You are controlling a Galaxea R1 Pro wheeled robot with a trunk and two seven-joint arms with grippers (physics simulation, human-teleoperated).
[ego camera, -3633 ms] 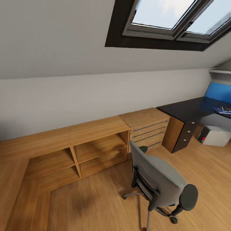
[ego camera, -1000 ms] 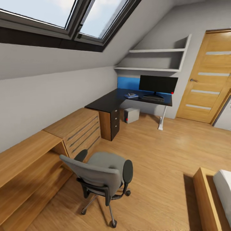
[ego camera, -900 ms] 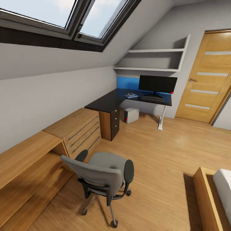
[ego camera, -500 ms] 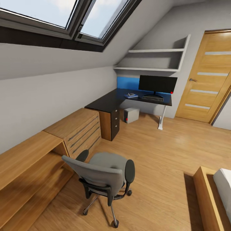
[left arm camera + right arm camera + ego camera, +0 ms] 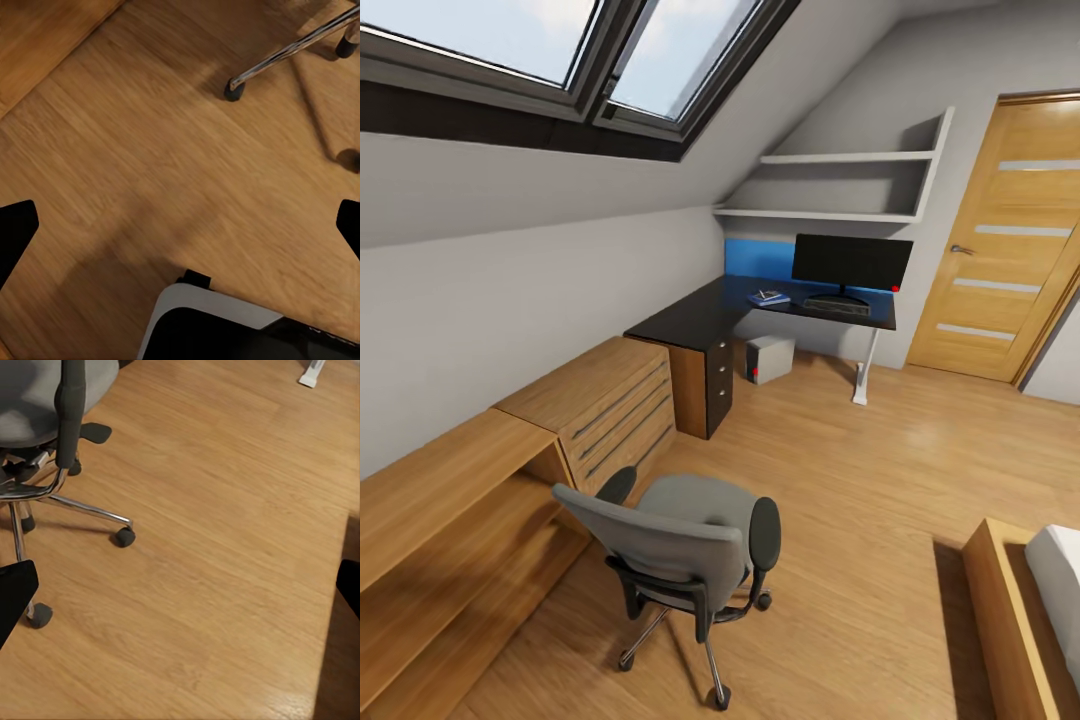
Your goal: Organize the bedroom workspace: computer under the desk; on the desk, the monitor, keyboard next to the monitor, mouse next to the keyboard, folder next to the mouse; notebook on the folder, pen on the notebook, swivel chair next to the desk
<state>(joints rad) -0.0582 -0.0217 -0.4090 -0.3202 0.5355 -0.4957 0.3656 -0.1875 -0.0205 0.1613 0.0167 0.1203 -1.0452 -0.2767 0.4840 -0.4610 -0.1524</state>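
Nearest, at 6 o'clock in the head view, the swivel chair (image 5: pixel 680 560) stands on the wood floor (image 5: pixel 860 500), well apart from the desk (image 5: pixel 705 320); its seat appears bare, so the folder cannot be located here. Since 3.6 s ago the camera has swung right to bring the desk corner into view; over the last second the view has barely shifted, which suggests the turn is complete. At 12 o'clock, the computer (image 5: pixel 770 358) sits under the desk, with monitor (image 5: pixel 852 262), keyboard (image 5: pixel 837 305) and a blue item (image 5: pixel 769 297) on top. Both grippers' fingers (image 5: pixel 15 236) (image 5: pixel 15 592) stand apart, holding nothing.
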